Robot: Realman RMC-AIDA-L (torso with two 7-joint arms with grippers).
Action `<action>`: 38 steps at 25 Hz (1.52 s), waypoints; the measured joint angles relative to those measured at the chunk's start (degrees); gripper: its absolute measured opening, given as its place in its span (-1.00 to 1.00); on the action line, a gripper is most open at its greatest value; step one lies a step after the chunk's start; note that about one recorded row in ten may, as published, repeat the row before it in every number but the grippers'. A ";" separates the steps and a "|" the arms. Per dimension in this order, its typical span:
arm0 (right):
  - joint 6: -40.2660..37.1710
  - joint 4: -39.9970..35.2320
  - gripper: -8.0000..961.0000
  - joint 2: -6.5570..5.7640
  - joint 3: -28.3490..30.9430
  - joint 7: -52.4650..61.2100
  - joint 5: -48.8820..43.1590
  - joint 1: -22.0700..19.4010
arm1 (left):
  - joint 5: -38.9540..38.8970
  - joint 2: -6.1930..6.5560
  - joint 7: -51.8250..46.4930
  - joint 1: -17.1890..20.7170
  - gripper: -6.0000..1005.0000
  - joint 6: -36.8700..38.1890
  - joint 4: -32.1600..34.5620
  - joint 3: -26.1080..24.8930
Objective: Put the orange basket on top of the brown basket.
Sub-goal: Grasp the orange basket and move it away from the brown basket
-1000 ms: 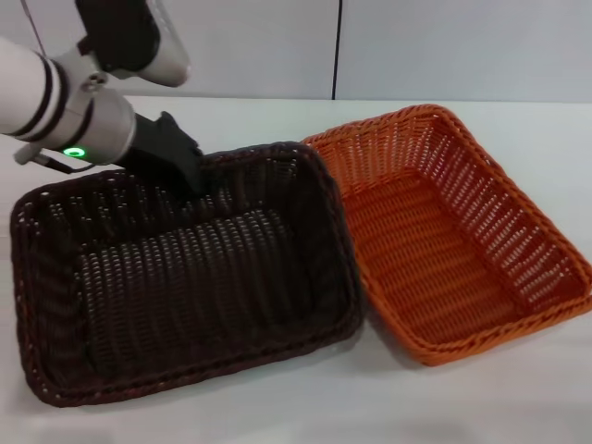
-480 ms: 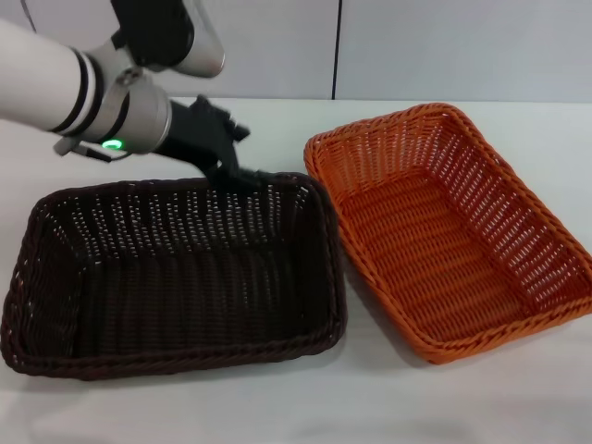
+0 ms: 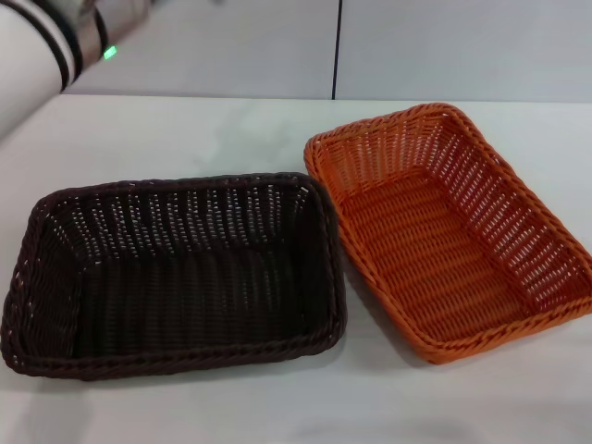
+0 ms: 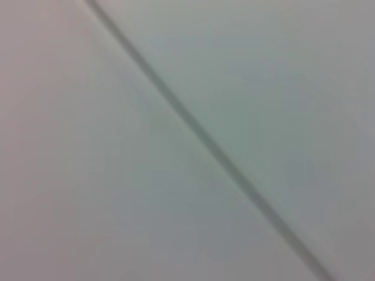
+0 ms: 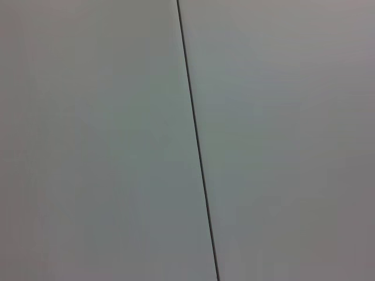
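The brown basket (image 3: 176, 277) lies flat on the white table at the left, empty. The orange basket (image 3: 449, 227) lies on the table to its right, empty; their near rims almost touch. Only part of my left arm (image 3: 55, 42) shows at the top left corner of the head view; its gripper is out of view. The right arm and its gripper do not show. Both wrist views show only a plain wall with a dark seam.
The white table (image 3: 185, 139) stretches behind and in front of both baskets. A grey wall with a vertical seam (image 3: 337, 46) stands behind the table.
My left arm has let go of the brown basket's far rim and drawn back up to the top left, its gripper leaving the view. The brown basket has settled flat.
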 joint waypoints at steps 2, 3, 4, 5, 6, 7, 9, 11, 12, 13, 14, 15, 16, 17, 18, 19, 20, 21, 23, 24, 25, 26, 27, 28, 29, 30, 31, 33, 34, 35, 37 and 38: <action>0.41 0.11 0.34 0.00 -0.01 1.23 0.03 0.05 | 2.19 -0.05 -0.77 4.09 0.60 27.12 3.00 9.34; 0.41 0.11 0.34 0.00 -0.01 1.23 0.03 0.05 | 2.19 -0.05 -0.77 4.09 0.60 27.12 3.00 9.34; 0.71 0.12 0.34 -0.02 -0.01 2.41 0.02 0.19 | 2.72 -0.09 -2.48 5.10 0.60 36.60 5.31 12.21; 0.99 0.11 0.34 -0.07 -0.02 3.56 0.01 0.35 | 2.98 -0.08 -5.01 5.85 0.60 44.94 7.60 14.48; 1.21 0.09 0.34 -0.14 -0.06 5.11 -0.02 0.71 | 3.48 -0.04 -8.32 6.38 0.60 51.76 10.69 16.33; 1.30 -0.07 0.34 -0.36 -0.47 8.66 -0.17 1.47 | 4.80 0.01 -16.38 7.53 0.60 63.32 17.18 18.51; 1.16 0.01 0.34 -0.55 -0.81 10.20 -0.57 1.76 | 4.80 0.01 -16.38 7.53 0.60 63.32 17.18 18.51; 0.62 0.74 0.34 -1.03 -1.36 13.12 -2.74 2.31 | 6.20 -0.04 -29.54 9.21 0.60 72.46 26.30 18.44; 0.36 1.71 0.34 -1.81 -1.42 16.91 -6.51 3.21 | 6.22 0.01 -34.81 9.80 0.60 74.03 29.81 18.02; 0.36 1.71 0.34 -1.81 -1.42 16.91 -6.51 3.21 | 6.39 0.10 -41.56 10.37 0.60 76.19 35.69 17.03; 0.32 2.01 0.34 -2.22 -1.42 19.12 -8.32 3.90 | 6.39 0.10 -41.56 10.37 0.60 76.19 35.69 17.03; 0.33 2.21 0.34 -2.77 -1.42 21.79 -10.91 4.95 | 6.55 0.12 -50.94 10.63 0.60 79.18 46.32 14.53; 0.43 2.61 0.34 -3.45 -1.42 24.31 -13.49 6.31 | 6.54 0.09 -52.05 10.65 0.60 79.38 47.80 14.16; 2.00 3.98 0.34 -5.56 -1.37 29.44 -19.87 9.12 | 6.28 -0.01 -56.93 10.88 0.60 80.19 53.64 12.13; 2.00 3.98 0.34 -5.56 -1.37 29.44 -19.87 9.12 | 6.18 -0.05 -59.09 11.11 0.60 80.54 56.10 11.17; 3.89 5.17 0.34 -7.02 -1.19 33.30 -23.22 10.86 | 6.18 -0.05 -59.09 11.11 0.60 80.54 56.10 11.17; 7.37 7.00 0.34 -8.74 -1.14 38.29 -26.80 12.49 | 6.18 -0.08 -60.44 11.26 0.60 80.84 57.78 10.48; 11.49 9.19 0.34 -10.77 -1.69 43.54 -29.61 14.52 | 6.18 -0.11 -62.24 11.50 0.60 81.20 59.82 9.75; 23.74 14.19 0.34 -17.10 -8.89 55.18 -32.77 21.26 | 6.20 -0.07 -64.74 11.63 0.60 81.60 63.82 8.80; 23.74 14.19 0.34 -17.10 -8.89 55.18 -32.77 21.26 | 6.20 -0.07 -64.74 11.63 0.60 81.60 63.82 8.80; 26.57 15.56 0.34 -19.86 -14.33 58.64 -32.80 25.47 | 6.20 -0.07 -64.96 11.46 0.60 81.59 65.33 8.71; 26.57 15.56 0.34 -19.86 -14.33 58.64 -32.80 25.47 | 6.20 -0.07 -64.96 11.46 0.60 81.59 65.33 8.71; 26.81 16.61 0.34 -21.51 -17.65 60.80 -32.81 28.64 | 6.19 -0.09 -65.00 11.33 0.60 81.51 65.96 8.70; 26.94 17.04 0.34 -22.14 -18.92 61.62 -32.82 29.99 | 6.19 -0.09 -65.04 11.14 0.60 81.43 66.63 8.68; 26.94 17.04 0.34 -22.14 -18.92 61.62 -32.82 29.99 | 6.19 -0.09 -65.07 10.98 0.60 81.38 67.14 8.66; 27.84 16.92 0.34 -22.94 -20.82 63.09 -32.83 32.62 | 6.19 -0.09 -65.13 10.59 0.60 81.25 67.85 8.62; 27.84 16.92 0.34 -22.94 -20.82 63.09 -32.83 32.62 | 6.19 -0.09 -65.13 10.59 0.60 81.25 67.85 8.62; 28.80 16.02 0.34 -22.85 -21.30 63.41 -32.85 34.10 | 6.18 -0.08 -65.18 10.25 0.60 81.04 68.09 8.60; 29.21 15.49 0.34 -22.57 -21.22 63.02 -32.85 34.55 | 6.18 -0.08 -65.21 10.09 0.60 80.93 68.16 8.61; 29.51 14.94 0.34 -22.16 -20.96 62.13 -32.86 34.77 | 6.19 -0.07 -65.22 9.97 0.60 80.87 68.23 8.59; 29.76 13.59 0.33 -21.21 -19.76 60.96 -32.85 34.50 | 6.17 -0.07 -65.25 9.52 0.60 80.73 68.63 8.38; 29.85 13.26 0.33 -21.03 -19.59 60.86 -32.85 34.36 | 6.18 -0.07 -65.26 9.23 0.60 80.63 68.90 8.26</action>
